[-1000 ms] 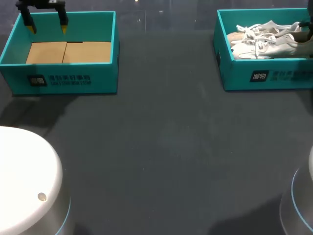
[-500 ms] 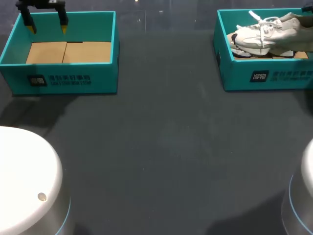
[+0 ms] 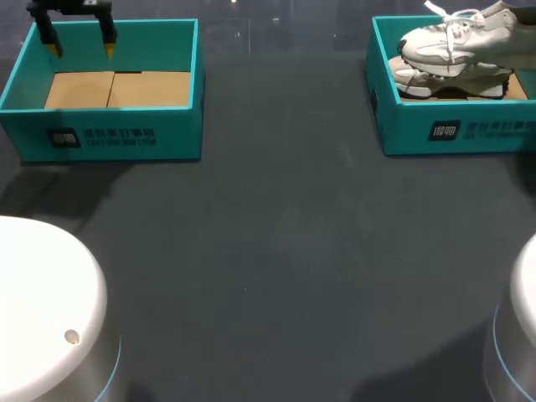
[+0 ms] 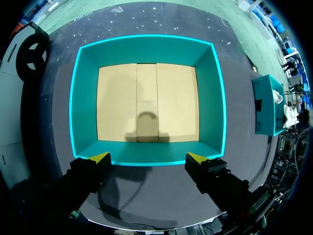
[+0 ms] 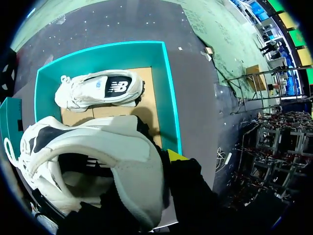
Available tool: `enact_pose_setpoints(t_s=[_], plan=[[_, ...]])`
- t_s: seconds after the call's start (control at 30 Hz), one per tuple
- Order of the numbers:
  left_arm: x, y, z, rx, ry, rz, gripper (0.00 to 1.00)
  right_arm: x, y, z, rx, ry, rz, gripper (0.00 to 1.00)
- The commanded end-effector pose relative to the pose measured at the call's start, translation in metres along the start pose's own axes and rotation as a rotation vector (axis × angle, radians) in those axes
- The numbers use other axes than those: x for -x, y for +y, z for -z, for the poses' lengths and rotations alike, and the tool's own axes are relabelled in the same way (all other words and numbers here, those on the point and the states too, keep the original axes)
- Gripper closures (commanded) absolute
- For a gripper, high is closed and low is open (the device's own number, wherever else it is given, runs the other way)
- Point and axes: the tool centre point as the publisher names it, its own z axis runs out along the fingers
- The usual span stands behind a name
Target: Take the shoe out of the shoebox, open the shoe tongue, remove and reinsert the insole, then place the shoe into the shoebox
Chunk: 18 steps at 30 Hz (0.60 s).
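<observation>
Nearest me is the dark desk (image 3: 285, 251); the task's things all sit along its far side.

Out at ten o'clock is a teal box (image 3: 109, 138) with only a cardboard floor showing. The left gripper (image 4: 147, 159) hangs over its far rim, fingers spread and holding nothing. My guess is that it is parked there to keep out of the way. The tongue and insole work will likely need a second grip once the shoe is brought over.

At two o'clock stands the shoebox (image 3: 469, 130). The shoe (image 3: 456, 38), white with dark panels, is raised in the air above it, toe toward nine o'clock. The right gripper (image 5: 168, 159) has it by the heel. One yellow tip lies against the outside of the heel collar and the other is hidden by the shoe, so I take it as clenched on the collar. A heel grip makes sense, since it leaves the laces and tongue free for what comes next.

A second shoe (image 3: 444, 82) stands upright on the shoebox floor, right beneath the raised one. I'd say a straight lift is what keeps the two from tangling.
</observation>
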Motion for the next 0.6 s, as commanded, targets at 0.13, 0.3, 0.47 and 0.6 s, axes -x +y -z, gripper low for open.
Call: enact_pose_setpoints(t_s=[0.13, 0.3, 0.47, 0.6], plan=[[0.0, 0.0, 0.0, -0.001, 0.0, 0.0, 0.0, -0.009, -0.047, 0.047, 0.018, 0.011, 0.014, 1.0], [0.0, 0.0, 0.0, -0.001, 0.0, 0.0, 0.0, -0.032, -0.087, 0.072, 0.057, -0.007, 0.006, 1.0], [0.0, 0.0, 0.0, -0.001, 0.0, 0.0, 0.0, -0.065, -0.126, 0.088, 0.077, -0.045, -0.008, 1.0], [0.0, 0.0, 0.0, -0.001, 0.0, 0.0, 0.0, -0.092, -0.154, 0.094, 0.082, -0.06, -0.025, 1.0]])
